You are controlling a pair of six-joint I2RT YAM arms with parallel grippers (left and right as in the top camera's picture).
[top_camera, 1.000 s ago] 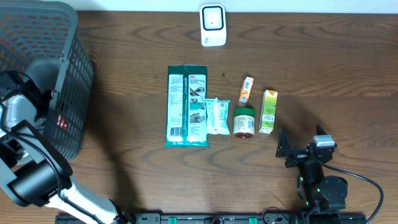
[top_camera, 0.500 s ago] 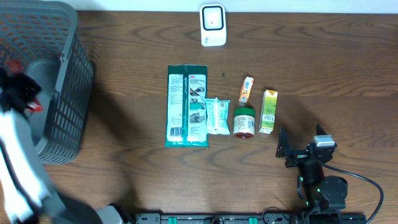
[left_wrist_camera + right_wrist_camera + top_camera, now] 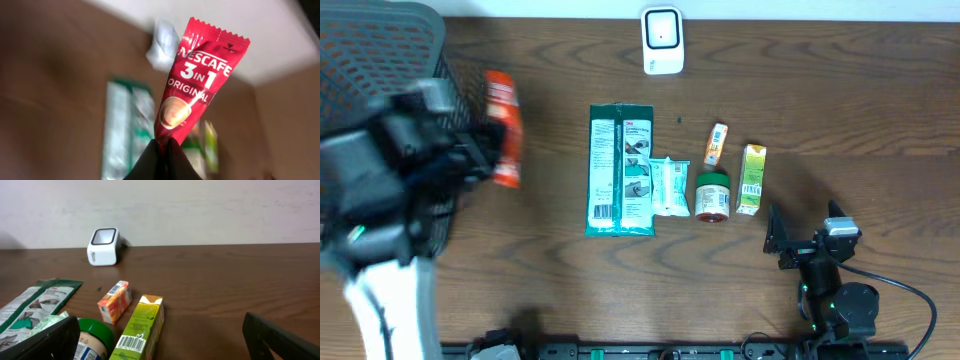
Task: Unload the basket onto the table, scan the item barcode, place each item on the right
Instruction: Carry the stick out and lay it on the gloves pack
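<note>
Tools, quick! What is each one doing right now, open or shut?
Left tool: shut on the red coffee sachet.
Right tool: open, holding nothing.

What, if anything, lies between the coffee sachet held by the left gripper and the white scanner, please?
Nothing visible does: only bare table separates the sachet from the scanner; the green packs lie off that line, nearer the robot.

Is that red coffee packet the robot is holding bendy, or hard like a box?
Probably bendy but not limp: the red coffee packet sticks out straight though the left gripper pinches it only near its middle. It looks thin and flat, so likely very light. Its shiny wrapper might be slippery.
</note>
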